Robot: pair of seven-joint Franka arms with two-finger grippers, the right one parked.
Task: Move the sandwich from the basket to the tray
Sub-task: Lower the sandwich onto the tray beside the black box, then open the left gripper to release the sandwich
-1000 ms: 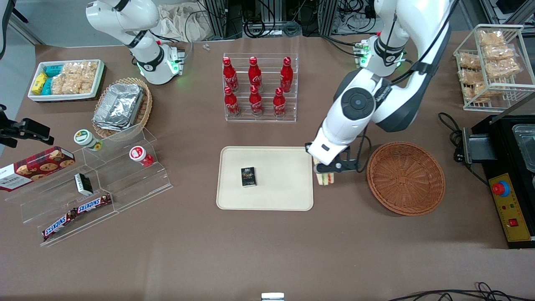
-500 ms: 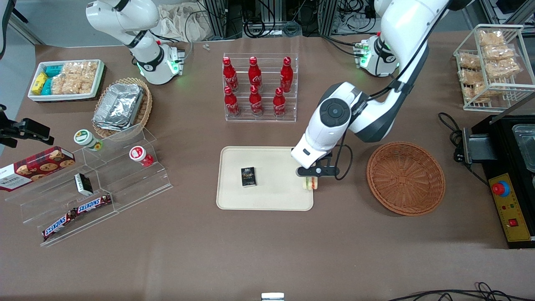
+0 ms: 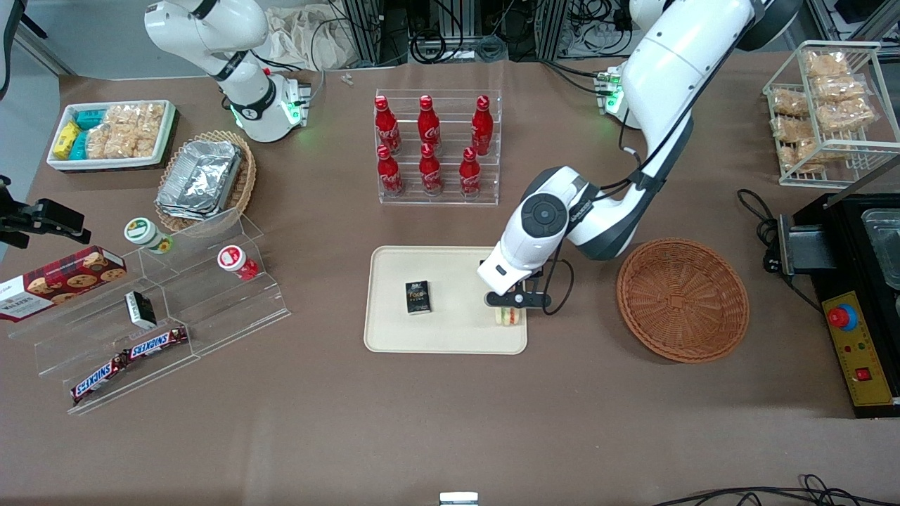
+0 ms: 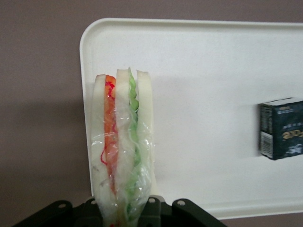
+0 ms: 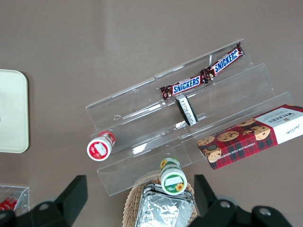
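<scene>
A: Status?
B: End effector point(image 3: 511, 308) is clamped on the sandwich point(image 3: 509, 316), held on edge over the tray point(image 3: 450, 337), at the tray's 3 o'clock edge. Basket point(image 3: 682, 300) has nothing in it. Left: lower and release.
A: Room?
B: Bare tray around it; small black box point(image 3: 418, 296) sits at 9 o'clock, well apart. Cream-white surface point(image 3: 450, 422), flat.
</scene>
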